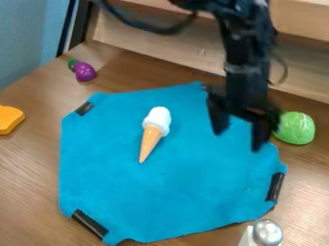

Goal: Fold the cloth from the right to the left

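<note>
from where i stand, a yellow-orange toy [9,119] sits at the far left on the wooden table [26,178]. a little right of it and farther back lies a purple toy [84,71] with a green top, near the blue wall [32,33].

then comes the blue cloth [180,187], spread out flat over the middle of the table, with slightly wavy edges. short black bars poke out at its corners: one [84,108] at the back left, one [90,224] at the front left and one [275,187] on the right. on the cloth, left of its middle and toward the back, lies a toy ice cream cone [151,135], its white top pointing back and its tan tip forward.

right of the cone, the black claw [239,139] hangs down over the back right part of the cloth. its two fingers stand wide apart, with nothing held between them.

just beside the claw, on the right, there's a round green toy [296,128] at the cloth's back right edge. a silver-topped shaker [267,234] stands near the front right edge.
</note>
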Controlling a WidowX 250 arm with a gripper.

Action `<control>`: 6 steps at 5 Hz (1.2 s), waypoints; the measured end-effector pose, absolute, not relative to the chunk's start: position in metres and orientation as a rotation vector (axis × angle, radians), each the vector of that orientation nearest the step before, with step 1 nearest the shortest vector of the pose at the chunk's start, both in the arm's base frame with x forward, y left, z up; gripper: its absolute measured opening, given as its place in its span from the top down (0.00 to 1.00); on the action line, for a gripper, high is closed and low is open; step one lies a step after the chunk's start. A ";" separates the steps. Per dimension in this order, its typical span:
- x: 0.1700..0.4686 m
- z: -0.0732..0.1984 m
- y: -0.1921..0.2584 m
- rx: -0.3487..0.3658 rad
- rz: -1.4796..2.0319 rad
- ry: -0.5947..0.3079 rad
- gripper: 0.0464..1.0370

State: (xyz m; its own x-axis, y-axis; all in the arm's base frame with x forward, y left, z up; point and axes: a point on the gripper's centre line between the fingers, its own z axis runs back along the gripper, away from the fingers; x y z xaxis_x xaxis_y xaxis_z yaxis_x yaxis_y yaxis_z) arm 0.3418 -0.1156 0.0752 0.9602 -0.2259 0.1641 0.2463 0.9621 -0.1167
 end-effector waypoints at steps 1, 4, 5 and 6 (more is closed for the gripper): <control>0.334 0.066 -0.140 -0.137 -0.243 -0.131 0.04; 0.328 0.038 -0.164 -0.094 -0.233 -0.093 0.04; 0.332 0.030 -0.163 -0.062 -0.216 -0.089 0.04; 0.333 0.027 -0.167 -0.042 -0.209 -0.098 0.09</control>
State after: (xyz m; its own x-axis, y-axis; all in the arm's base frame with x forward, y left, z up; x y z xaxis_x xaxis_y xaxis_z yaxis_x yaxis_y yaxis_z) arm 0.3333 -0.1673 0.0270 0.9734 -0.2055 0.1011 0.2095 0.9773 -0.0311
